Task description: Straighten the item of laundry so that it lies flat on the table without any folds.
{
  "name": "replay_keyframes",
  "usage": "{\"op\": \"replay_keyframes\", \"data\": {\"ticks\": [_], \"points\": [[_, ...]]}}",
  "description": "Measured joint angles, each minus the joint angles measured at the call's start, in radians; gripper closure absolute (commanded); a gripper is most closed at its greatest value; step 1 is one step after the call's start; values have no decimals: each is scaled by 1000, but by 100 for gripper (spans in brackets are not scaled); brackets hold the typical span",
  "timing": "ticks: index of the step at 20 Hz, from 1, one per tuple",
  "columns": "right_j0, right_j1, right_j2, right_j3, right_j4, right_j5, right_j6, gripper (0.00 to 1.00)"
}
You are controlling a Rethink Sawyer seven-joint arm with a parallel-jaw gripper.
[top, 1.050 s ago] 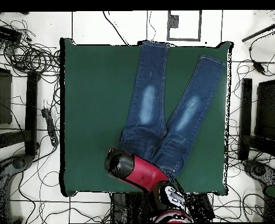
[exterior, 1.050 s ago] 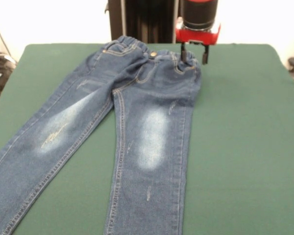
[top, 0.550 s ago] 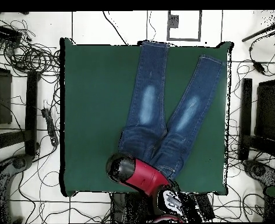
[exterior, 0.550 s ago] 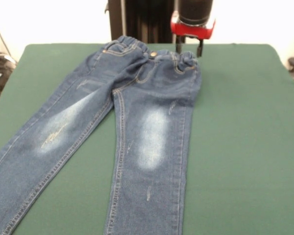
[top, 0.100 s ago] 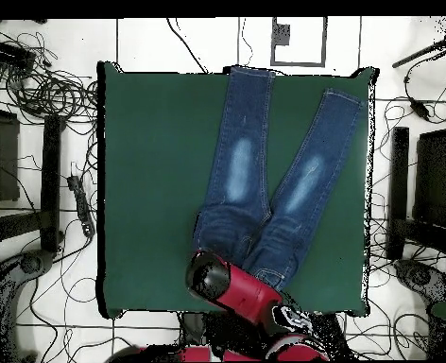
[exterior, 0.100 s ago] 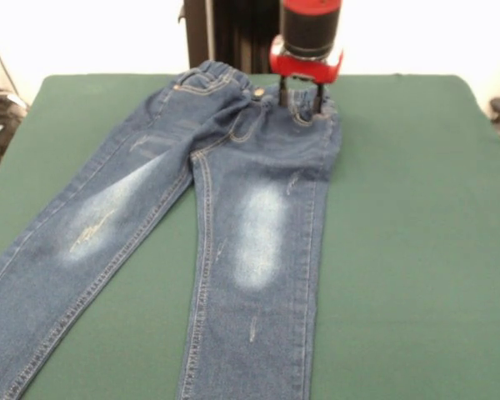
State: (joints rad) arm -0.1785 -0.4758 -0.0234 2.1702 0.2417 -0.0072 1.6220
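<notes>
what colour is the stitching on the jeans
Orange-tan, running along the seams of the jeans; clearest in the front view.

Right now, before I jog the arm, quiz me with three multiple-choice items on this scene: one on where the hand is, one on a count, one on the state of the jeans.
1. Where is the hand?
A. over a leg hem
B. at the waistband
C. off the table

2. How many faded whitish patches show on the jeans?
A. one
B. two
C. four

3. How do the legs lie on the green table?
A. spread in a V
B. crossed
C. rolled into a ball

Answers:
1 B: in the front view the two prongs stand apart at the elastic waistband.
2 B: one patch sits on each thigh.
3 A: in the overhead view the legs part from the waist, flat on the felt.
</notes>
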Motion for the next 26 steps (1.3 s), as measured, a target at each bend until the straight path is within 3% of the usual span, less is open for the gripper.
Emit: {"op": "replay_keyframes", "data": {"ticks": [7, 8, 19, 26], "points": [[-42, 11, 29, 29, -76, -103, 0, 0], [-53, 12, 35, 38, -103, -130, 0, 100], [-45, 16, 28, 57, -110, -189, 0, 100], [2, 14, 6, 60, -41, -190, 0, 100]]}}
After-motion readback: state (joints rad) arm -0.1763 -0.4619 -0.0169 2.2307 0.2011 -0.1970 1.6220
